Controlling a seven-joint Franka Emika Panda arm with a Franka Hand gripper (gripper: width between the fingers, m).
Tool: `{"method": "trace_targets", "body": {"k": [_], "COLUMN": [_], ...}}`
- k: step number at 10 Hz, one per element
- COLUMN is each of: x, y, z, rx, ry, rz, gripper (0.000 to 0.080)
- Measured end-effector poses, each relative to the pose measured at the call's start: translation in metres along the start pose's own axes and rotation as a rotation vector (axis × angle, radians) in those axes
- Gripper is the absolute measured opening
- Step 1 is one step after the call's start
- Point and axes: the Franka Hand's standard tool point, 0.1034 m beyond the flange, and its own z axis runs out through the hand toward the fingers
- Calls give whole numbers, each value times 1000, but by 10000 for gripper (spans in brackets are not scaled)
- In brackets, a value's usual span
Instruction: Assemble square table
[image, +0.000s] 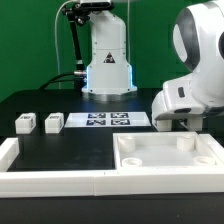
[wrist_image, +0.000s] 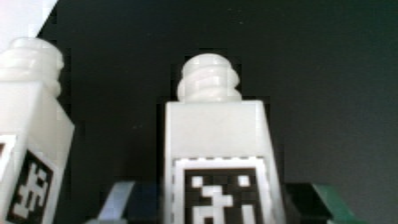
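Note:
In the wrist view, a white leg block (wrist_image: 221, 130) with a threaded tip and a black-and-white tag stands between the fingers of my gripper (wrist_image: 222, 203). The fingertips (wrist_image: 121, 200) flank it, and their dark pads press against it on either side. A second leg block (wrist_image: 32, 120) stands right beside it. In the exterior view, the gripper (image: 172, 122) is low behind the white square tabletop (image: 205, 158) at the right, and the hand partly hides these two legs. Two more leg blocks (image: 24, 123) (image: 53, 122) stand at that view's left.
The marker board (image: 110, 120) lies in the middle of the black table, in front of the robot's base (image: 108, 60). A long white border rail (image: 50, 180) runs along the front and left of the work area.

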Motion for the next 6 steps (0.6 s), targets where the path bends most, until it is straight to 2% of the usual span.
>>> {"method": "trace_targets", "body": {"k": [4,6], "x": [-2,-16], "y": [1,6], "z": [-2,-27], "rx": [1,6], "ry": [-3,11], "rz": [-3,-2], "gripper": [285,287]}}
